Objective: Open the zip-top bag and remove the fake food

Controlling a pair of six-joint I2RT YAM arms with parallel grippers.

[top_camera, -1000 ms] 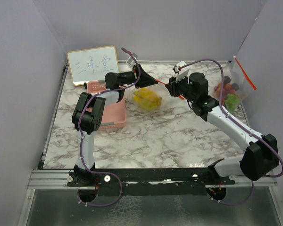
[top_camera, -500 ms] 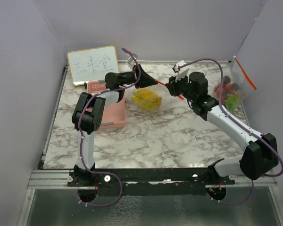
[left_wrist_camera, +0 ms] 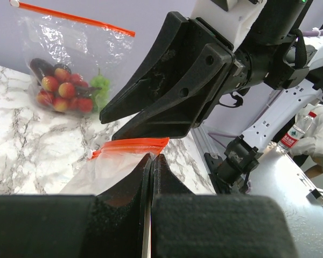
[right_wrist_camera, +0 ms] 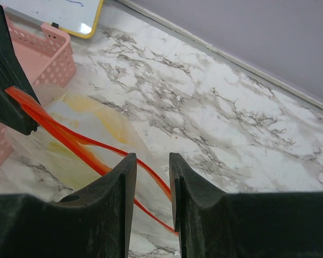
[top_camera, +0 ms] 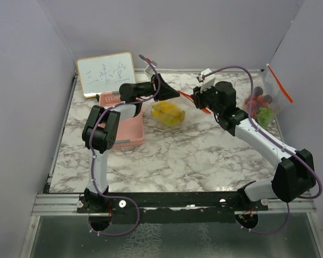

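Okay, starting far left on my overhead feed: a whiteboard (top_camera: pixel 106 73) leans behind the pink basket (top_camera: pixel 130 129). Just past the basket's far right corner, my left claw (top_camera: pixel 176 94) is squeezed fully together on the orange zip strip (left_wrist_camera: pixel 130 145) of the zip-top bag (top_camera: pixel 169 110). The bag's clear body reaches down to the marble table (top_camera: pixel 177 156) just right of the basket. The fake food (top_camera: pixel 167 114), yellow pieces, sits inside that bag at its bottom. Further right of the basket, my right claw (top_camera: pixel 196 99) faces the left one. Its jaws stand a little apart, with the strip running across the gap; I cannot tell whether either finger touches it. Well right of the basket, a second bag (top_camera: pixel 266 97) of red berries and green bits leans at the side wall.
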